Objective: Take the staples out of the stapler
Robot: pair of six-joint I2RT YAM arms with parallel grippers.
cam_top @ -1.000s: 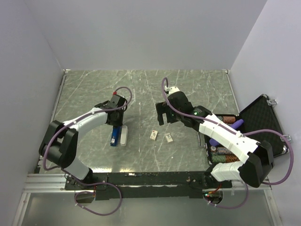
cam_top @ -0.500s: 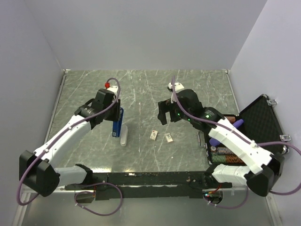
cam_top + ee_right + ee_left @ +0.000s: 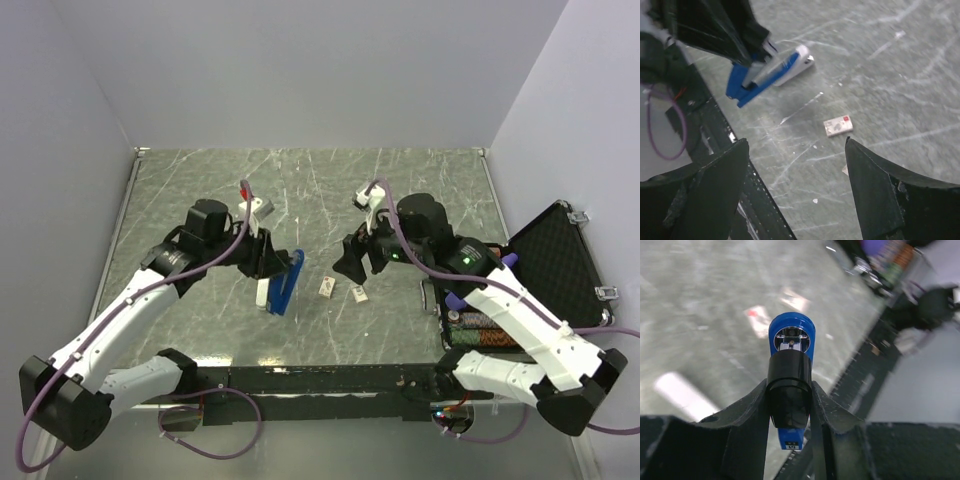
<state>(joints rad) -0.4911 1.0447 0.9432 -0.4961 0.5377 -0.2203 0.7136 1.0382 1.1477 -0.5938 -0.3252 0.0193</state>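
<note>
**Stapler in the grasp of the left arm.** The stapler (image 3: 287,280) is clamped in the left end effector (image 3: 272,268), tilted, and appears to hang clear of the counter (image 3: 200,190) directly over the right side of the pale bar (image 3: 262,293). In the left wrist view the fingers (image 3: 747,412) close on the black top from both sides, and the round blue end (image 3: 791,340) points away from the camera.

The body reads as a small, light, stiff part with smooth plastic faces. It is likely to twist or slip in a narrow pinch. The present hold across the flanks leaves both ends of the stapler free. A second hold for drawing the staples out would best fall on an exposed end rather than on the flanks. Where the magazine opens cannot be told.

Two small white packets (image 3: 326,286) (image 3: 358,292) lie on the counter to the right of the bar. The right end effector (image 3: 358,262) hovers beyond them, farther right of the bar, with its jaws spread wide and empty. Its own view looks down on the stapler (image 3: 760,77), the bar (image 3: 797,62) and one packet (image 3: 838,125). An open black case (image 3: 560,255) sits farthest right of the bar.
</note>
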